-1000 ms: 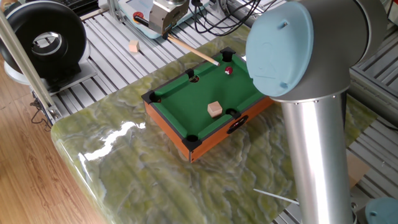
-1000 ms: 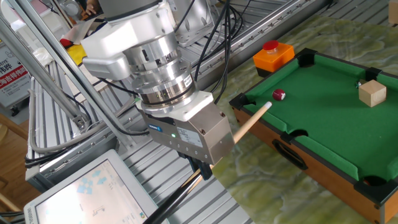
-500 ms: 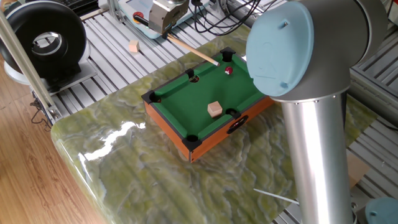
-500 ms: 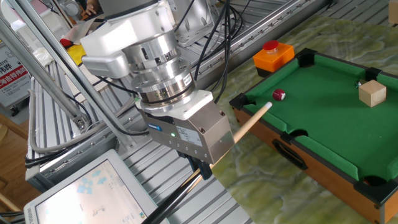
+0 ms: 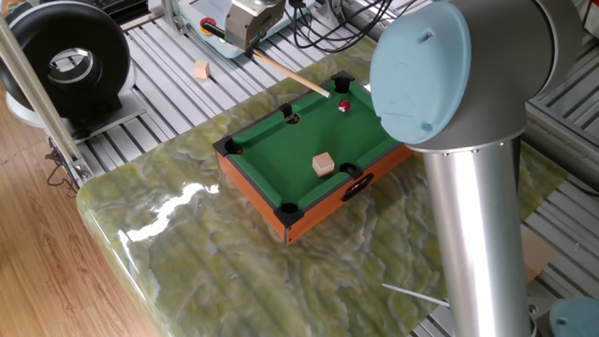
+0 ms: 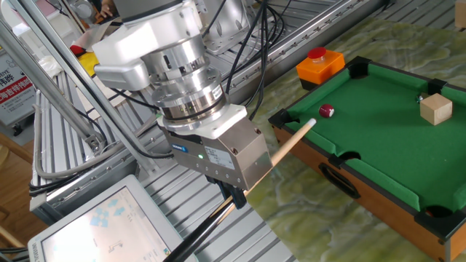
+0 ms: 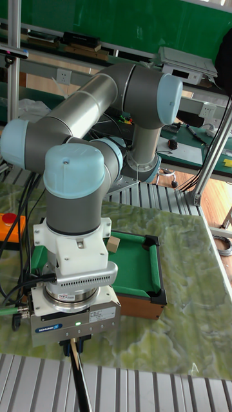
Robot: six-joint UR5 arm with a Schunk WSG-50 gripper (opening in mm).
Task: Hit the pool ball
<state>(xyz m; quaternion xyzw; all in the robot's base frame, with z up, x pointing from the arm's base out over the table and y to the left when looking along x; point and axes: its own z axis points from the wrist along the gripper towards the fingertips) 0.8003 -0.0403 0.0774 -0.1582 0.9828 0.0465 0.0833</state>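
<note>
The other fixed view shows the gripper point(image 6: 231, 195) hanging off the pool table's point(image 6: 378, 156) long side rail, its jaws pinching a wooden cue point(image 6: 287, 144). The cue's pale tip crosses that rail and stops just short of the pool ball point(image 6: 327, 111), which lies on the green felt near the corner pocket, well apart from the gripper itself.

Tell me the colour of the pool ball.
Glossy dark red pool ball, clearest in the other fixed view.
</note>
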